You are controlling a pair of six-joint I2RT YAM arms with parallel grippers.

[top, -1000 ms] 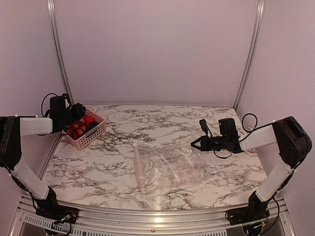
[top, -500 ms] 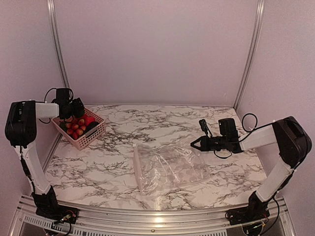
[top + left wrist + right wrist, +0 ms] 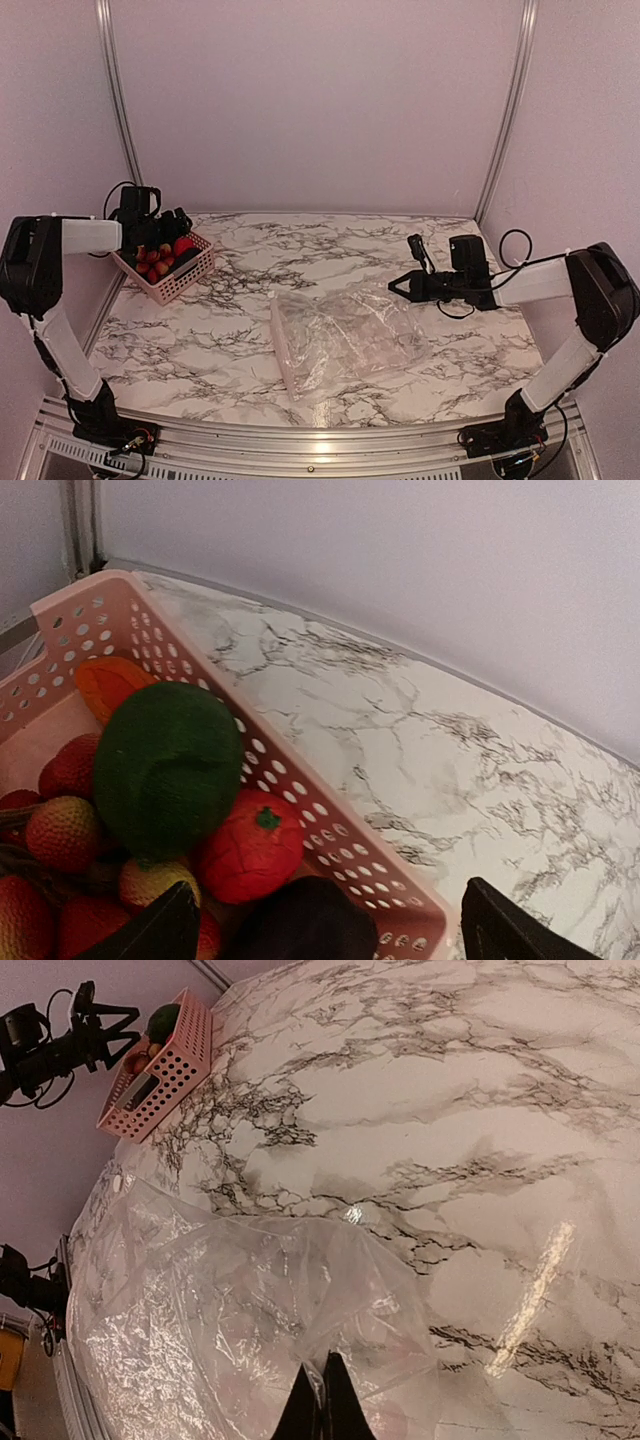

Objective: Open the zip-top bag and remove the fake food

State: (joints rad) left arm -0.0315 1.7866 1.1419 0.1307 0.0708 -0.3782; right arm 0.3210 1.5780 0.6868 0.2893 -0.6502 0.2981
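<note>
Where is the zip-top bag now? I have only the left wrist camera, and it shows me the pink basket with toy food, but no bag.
Observer: The zip-top bag lies near the middle of the table, well apart from the pink basket.
Operator: Is any food inside it?
Observer: I see none. Through the clear plastic only the table's marble pattern shows.
Operator: What does the right claw do?
Observer: The right claw is shut on the bag's far right corner and holds that corner up.
</note>
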